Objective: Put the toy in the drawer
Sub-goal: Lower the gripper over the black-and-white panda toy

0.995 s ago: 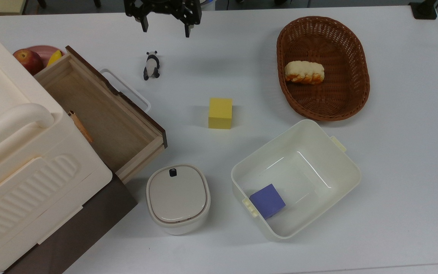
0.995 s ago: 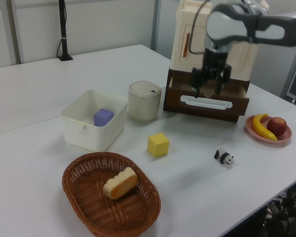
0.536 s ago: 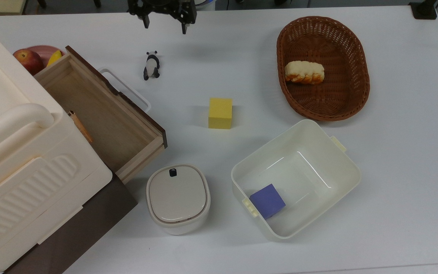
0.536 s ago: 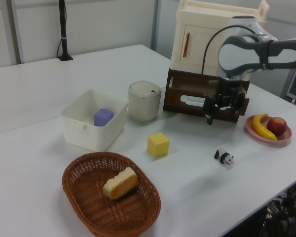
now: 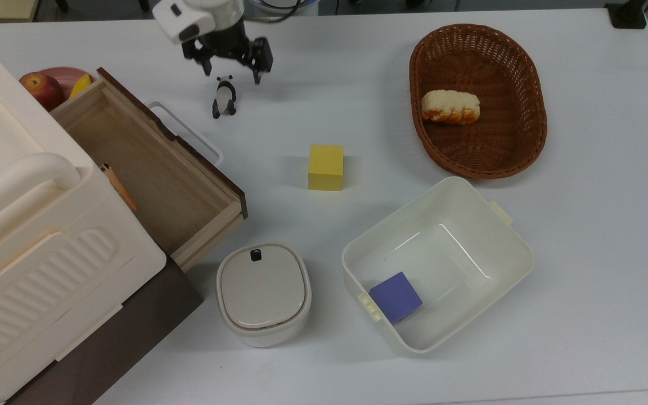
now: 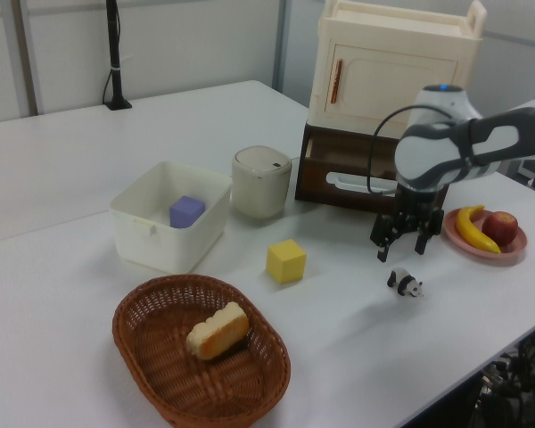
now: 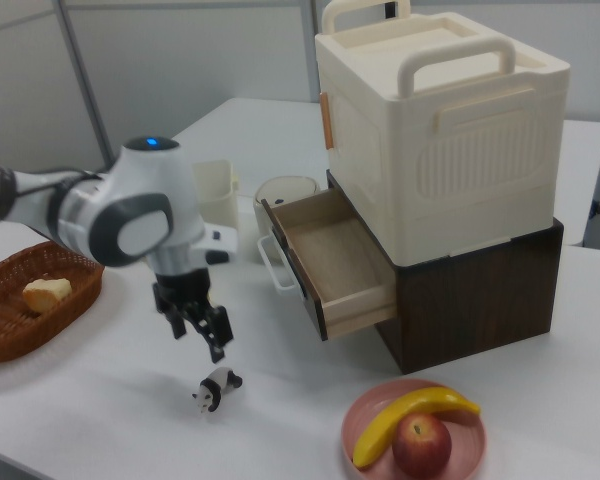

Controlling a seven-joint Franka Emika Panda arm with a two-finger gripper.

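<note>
The toy, a tiny black-and-white panda (image 5: 224, 97), lies on the white table just off the drawer's handle; it also appears in the left view (image 6: 405, 283) and the right view (image 7: 215, 390). My gripper (image 5: 232, 74) (image 6: 399, 252) (image 7: 207, 338) hangs open a little above the panda, one finger to each side, not touching it. The light-wood drawer (image 5: 149, 174) (image 7: 330, 262) stands pulled out from the dark brown cabinet base, with its white loop handle (image 5: 186, 132) facing the panda. The drawer's inside is bare wood.
A yellow cube (image 5: 325, 166) sits mid-table. A cream tub (image 5: 493, 225) holds a purple cube (image 5: 396, 296). A wicker basket (image 5: 532, 129) holds bread. A lidded pot (image 5: 262, 292) stands by the drawer's corner. A pink plate (image 7: 380, 415) with banana and apple lies near the panda.
The arm has swung away from the drawer front and come down, so the open gripper now hangs close over the panda. The panda and the drawer have not moved.
</note>
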